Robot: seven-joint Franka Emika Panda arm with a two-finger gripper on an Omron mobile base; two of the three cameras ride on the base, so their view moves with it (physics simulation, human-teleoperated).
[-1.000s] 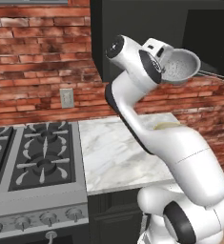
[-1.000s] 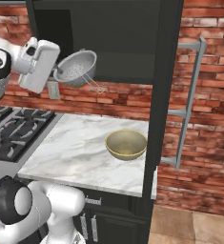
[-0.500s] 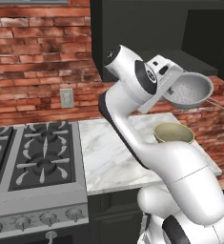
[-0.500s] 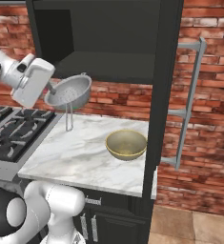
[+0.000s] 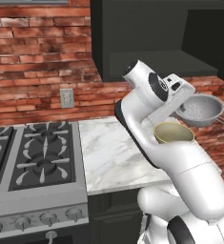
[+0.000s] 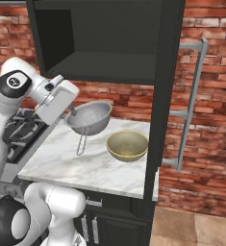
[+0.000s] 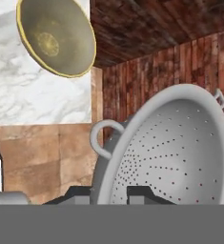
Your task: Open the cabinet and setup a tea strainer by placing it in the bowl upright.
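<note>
The silver mesh tea strainer (image 6: 91, 116) hangs in the air over the marble counter (image 6: 81, 168), basket opening tilted up, thin handle pointing down. My gripper (image 6: 70, 111) is shut on its rim (image 7: 104, 190). The olive-gold bowl (image 6: 127, 145) rests on the counter just to the right of the strainer and lower. In the left base view the strainer (image 5: 201, 109) sits up and to the right of the bowl (image 5: 173, 132), with the gripper (image 5: 181, 104) at its near rim. The hand view has the bowl (image 7: 56, 35) at upper left. The black cabinet (image 6: 100, 33) stands open.
The open cabinet door (image 6: 165, 96) with its silver bar handle (image 6: 191, 96) stands edge-on right of the bowl. A gas stove (image 5: 32, 157) lies left of the counter. A brick wall (image 5: 42, 57) with an outlet (image 5: 66, 97) backs the counter.
The arm has carried the strainer down from cabinet height and sideways toward the bowl, and the basket has turned from steeply tilted to more upright.
</note>
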